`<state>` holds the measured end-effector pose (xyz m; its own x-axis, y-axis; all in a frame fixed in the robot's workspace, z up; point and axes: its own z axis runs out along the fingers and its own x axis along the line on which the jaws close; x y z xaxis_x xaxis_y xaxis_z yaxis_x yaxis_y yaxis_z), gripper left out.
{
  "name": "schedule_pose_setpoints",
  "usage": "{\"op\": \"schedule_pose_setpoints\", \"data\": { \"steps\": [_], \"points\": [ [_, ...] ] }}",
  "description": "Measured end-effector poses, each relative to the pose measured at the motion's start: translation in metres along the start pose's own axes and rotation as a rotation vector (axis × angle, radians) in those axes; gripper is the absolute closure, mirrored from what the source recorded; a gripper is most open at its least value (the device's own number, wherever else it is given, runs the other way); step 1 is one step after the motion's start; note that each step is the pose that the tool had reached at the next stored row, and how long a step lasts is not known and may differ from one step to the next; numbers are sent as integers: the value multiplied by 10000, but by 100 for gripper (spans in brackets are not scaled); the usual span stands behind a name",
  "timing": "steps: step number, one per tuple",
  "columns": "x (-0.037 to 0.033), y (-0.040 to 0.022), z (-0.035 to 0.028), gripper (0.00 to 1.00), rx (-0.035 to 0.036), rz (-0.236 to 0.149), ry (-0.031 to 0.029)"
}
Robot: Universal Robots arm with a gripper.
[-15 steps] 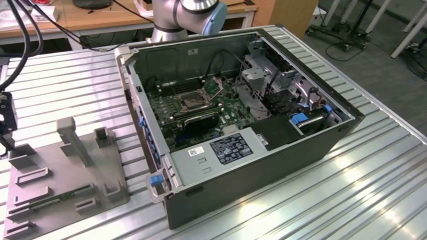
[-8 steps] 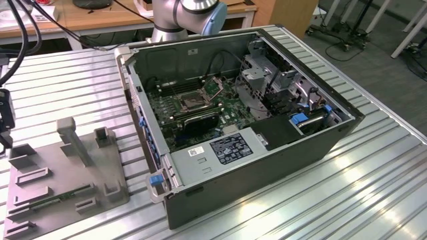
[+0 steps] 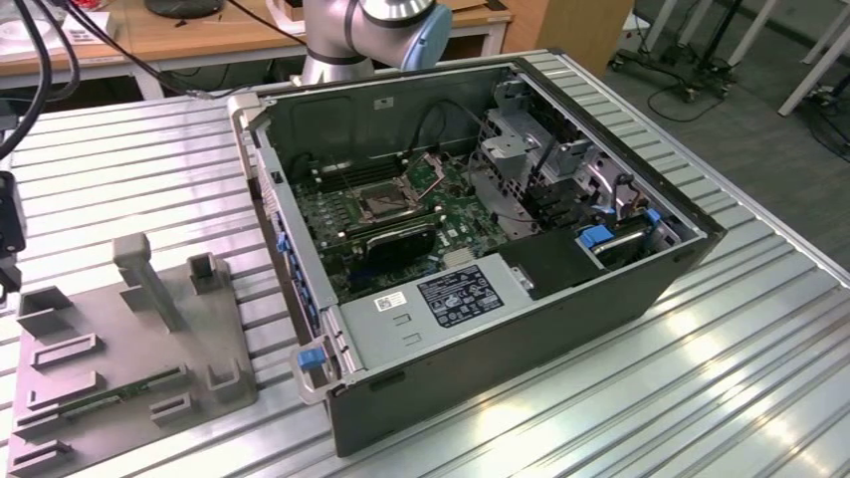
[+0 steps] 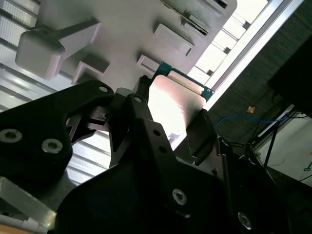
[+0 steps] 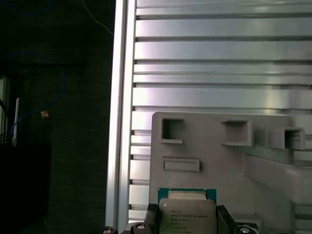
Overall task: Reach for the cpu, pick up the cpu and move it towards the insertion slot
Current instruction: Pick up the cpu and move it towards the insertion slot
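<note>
The cpu (image 5: 186,214) is a flat square chip with a silvery face and a green rim. It sits between my gripper's (image 5: 187,225) two dark fingers, which press on its opposite edges. In the second wrist view the cpu's (image 4: 170,105) shiny face catches the light between the black fingers (image 4: 199,139). The chip is over the near end of the grey fixture plate (image 5: 273,195); I cannot tell whether it touches the plate. In the exterior view my gripper (image 3: 7,234) is at the far left edge. The insertion slot (image 3: 382,202) lies on the motherboard inside the open computer case, well off to the exterior view's right.
The grey fixture plate (image 3: 133,349) carries raised posts and pockets, with a green memory stick (image 3: 100,396) lying in it. The black computer case (image 3: 531,299) has tall walls around the motherboard. A ribbed metal table (image 3: 743,378) lies under everything, with its edge (image 5: 122,122) close beside the plate.
</note>
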<state>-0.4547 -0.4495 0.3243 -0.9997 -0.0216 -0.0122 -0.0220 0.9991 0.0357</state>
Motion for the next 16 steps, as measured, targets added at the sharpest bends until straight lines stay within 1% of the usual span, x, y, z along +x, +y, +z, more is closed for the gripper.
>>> {"op": "schedule_pose_setpoints", "data": {
  "steps": [16],
  "points": [
    [-2,6,-169,45,-1,0,-1]
  ]
}}
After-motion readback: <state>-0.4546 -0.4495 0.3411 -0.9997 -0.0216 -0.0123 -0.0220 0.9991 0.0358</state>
